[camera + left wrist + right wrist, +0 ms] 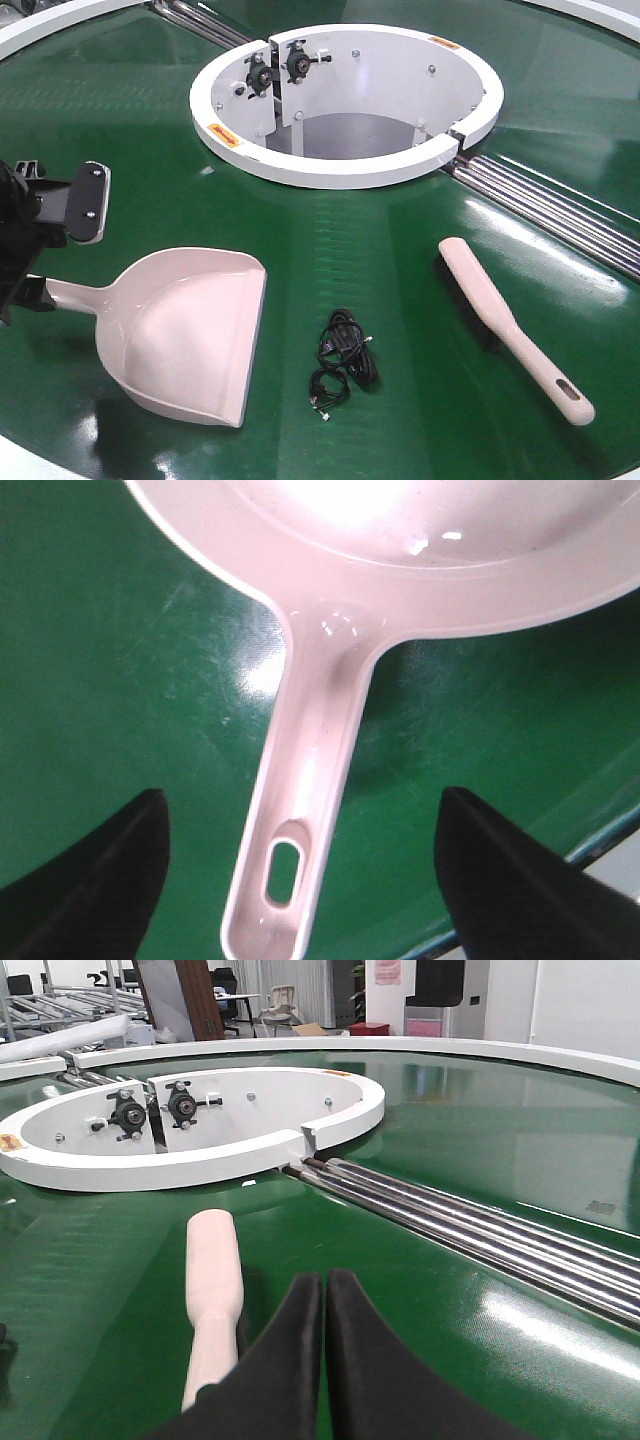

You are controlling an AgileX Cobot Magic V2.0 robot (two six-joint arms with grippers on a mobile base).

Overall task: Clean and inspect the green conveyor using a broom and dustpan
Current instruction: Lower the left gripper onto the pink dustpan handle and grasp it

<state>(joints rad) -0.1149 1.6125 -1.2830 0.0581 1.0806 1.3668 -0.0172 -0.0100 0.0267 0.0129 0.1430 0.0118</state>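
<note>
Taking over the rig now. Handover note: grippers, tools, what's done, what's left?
Left gripper: open, fingers either side of the dustpan handle, not closed on it.
Right gripper: shut, empty, still well short of the broom.
Both tools rest on the green conveyor, with a black cable between them.
Done: nothing grasped yet.
Left: grasp both tools, sweep (probably the cable), inspect the belt.

You're looking at a left gripper [60, 245] that is showing a chunky black body. One finger [86, 200] is presenting a flat black face with a pale grey rim and small screws [97, 172]. Up close, its fingers [95, 880] are appearing as matte black wedges. The right gripper [324, 1278] is showing smooth, tapering black fingers [290, 1360].
</note>
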